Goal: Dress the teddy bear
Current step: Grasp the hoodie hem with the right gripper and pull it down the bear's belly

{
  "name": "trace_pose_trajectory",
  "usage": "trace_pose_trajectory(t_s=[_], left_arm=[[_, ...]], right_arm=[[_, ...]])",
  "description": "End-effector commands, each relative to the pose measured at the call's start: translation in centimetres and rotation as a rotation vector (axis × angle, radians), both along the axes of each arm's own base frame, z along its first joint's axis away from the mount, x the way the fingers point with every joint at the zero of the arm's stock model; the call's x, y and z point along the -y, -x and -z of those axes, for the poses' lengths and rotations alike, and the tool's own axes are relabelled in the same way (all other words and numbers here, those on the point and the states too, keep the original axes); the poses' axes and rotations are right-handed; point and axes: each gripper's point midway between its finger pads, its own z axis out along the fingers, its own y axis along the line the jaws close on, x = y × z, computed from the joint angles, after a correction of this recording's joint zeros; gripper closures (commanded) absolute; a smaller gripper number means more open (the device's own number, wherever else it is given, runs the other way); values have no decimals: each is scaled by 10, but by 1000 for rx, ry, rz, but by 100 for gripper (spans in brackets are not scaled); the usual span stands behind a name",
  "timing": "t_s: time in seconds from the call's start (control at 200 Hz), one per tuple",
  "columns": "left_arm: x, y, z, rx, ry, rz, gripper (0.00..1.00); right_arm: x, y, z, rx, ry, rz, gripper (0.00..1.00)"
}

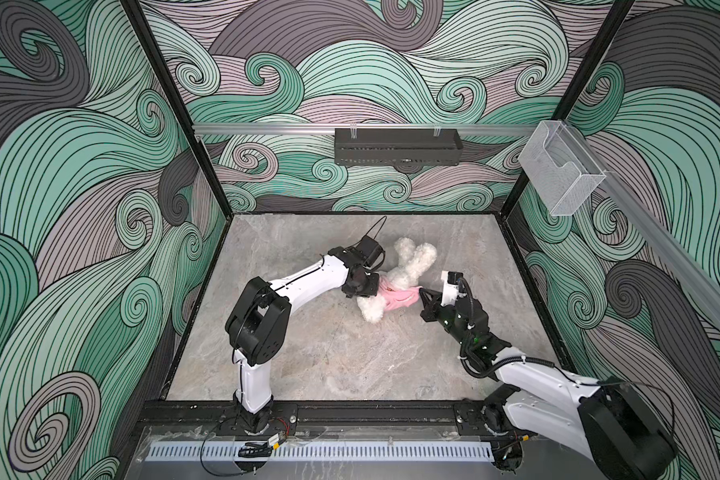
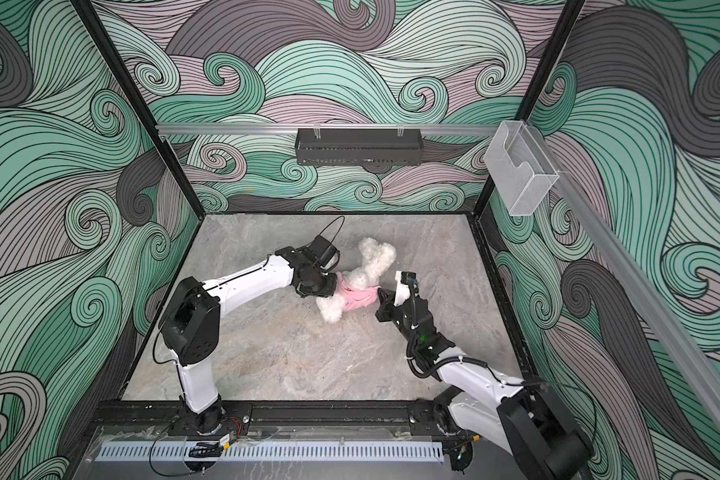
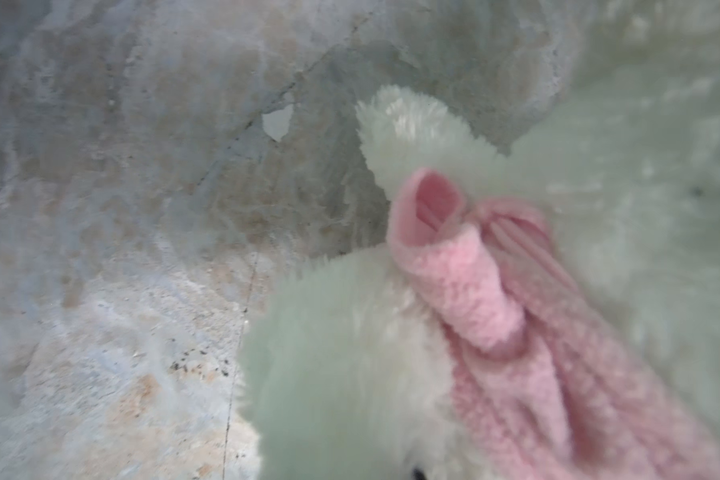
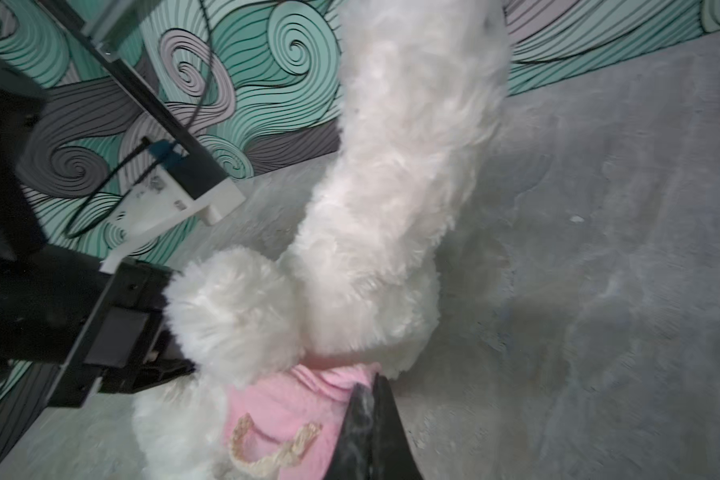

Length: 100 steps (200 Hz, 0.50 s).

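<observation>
Centrally, teddy bear (image 1: 410,266) (table (image 1: 329,353) edges distant)

Shows a black slotted tray (image 1: 398,147) on the swirl-patterned back wall (image 1: 350,62), an aluminium rail (image 1: 267,128) just above that tray, a silver wire-mesh holder (image 1: 560,174) to its right, and marbled grey tabletop (image 1: 329,353) below it.

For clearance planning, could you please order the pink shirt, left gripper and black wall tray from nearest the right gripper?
In a top view, from the right gripper:
1. pink shirt, at its tips.
2. left gripper, across the teddy bear.
3. black wall tray, back wall.
</observation>
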Motion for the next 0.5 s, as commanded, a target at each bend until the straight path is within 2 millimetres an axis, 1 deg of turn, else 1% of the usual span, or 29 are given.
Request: trace_pose_trajectory(t_s=[0.0, 0.02, 0.075, 0.135, 0.16, 0.175, 0.23, 0.255, 0.265, 0.27, 0.28, 0.295, 0.3, 0.305, 0.31, 0.315, 0.325, 0.35, 0.355, 0.375, 0.405, 0.44, 0.495], left_arm=[[-77, 19, 33, -18, -334, 40, 100], [-76, 19, 33, -11, -324, 44, 100], [-72, 18, 31, 10, -294, 57, 100], [-59, 14, 23, 44, -221, 72, 100], [-55, 12, 20, 59, -185, 73, 100], [-51, 11, 17, 68, -161, 75, 100], [-42, 6, 10, 90, -88, 72, 100], [-39, 4, 8, 96, -62, 65, 100], [-38, 2, 7, 99, -54, 62, 100], [-38, 2, 6, 99, -50, 60, 100], [-37, 1, 6, 99, -44, 57, 100], [-37, -1, 5, 98, -37, 49, 100], [-37, -1, 5, 98, -36, 47, 100], [-36, -2, 4, 98, -33, 45, 100], [-36, -2, 4, 98, -30, 43, 100], [-36, -3, 4, 98, -29, 40, 100], [-35, -4, 4, 97, -27, 37, 100], [-34, -7, 2, 100, -21, 29, 100], [-33, -7, 2, 101, -20, 28, 100], [-32, -9, 1, 103, -19, 20, 100], [-31, -14, -1, 113, -16, 5, 100], [-30, -18, -4, 124, -10, -6, 100], [-28, -26, -9, 149, 12, -29, 100]], right_arm=[[88, -22, -16, 34, -119, 444, 100], [92, -23, -10, 10, -115, 451, 100], [90, -26, -3, -13, -102, 422, 100], [84, -29, 6, -49, -70, 371, 100], [75, -32, 8, -58, -55, 311, 100], [73, -33, 9, -62, -50, 296, 100], [51, -36, 13, -83, -11, 154, 100], [37, -37, 12, -88, 3, 64, 100], [27, -35, 14, -97, 13, 6, 100], [27, -35, 14, -97, 13, 6, 100], [21, -35, 13, -99, 16, -32, 100], [12, -34, 13, -104, 16, -89, 100], [6, -32, 14, -111, 15, -127, 100], [6, -32, 14, -111, 15, -127, 100], [0, -30, 14, -113, 12, -163, 100], [0, -30, 14, -113, 12, -163, 100], [-7, -26, 17, -128, 9, -214, 100], [-16, -24, 16, -136, 8, -269, 100], [-22, -21, 17, -144, 2, -308, 100], [-31, -15, 18, -157, -4, -370, 100], [-38, -10, 19, -177, -10, -427, 98], [-47, -1, 19, -199, -16, -499, 91], [-49, 5, 15, -206, -18, -529, 81]])
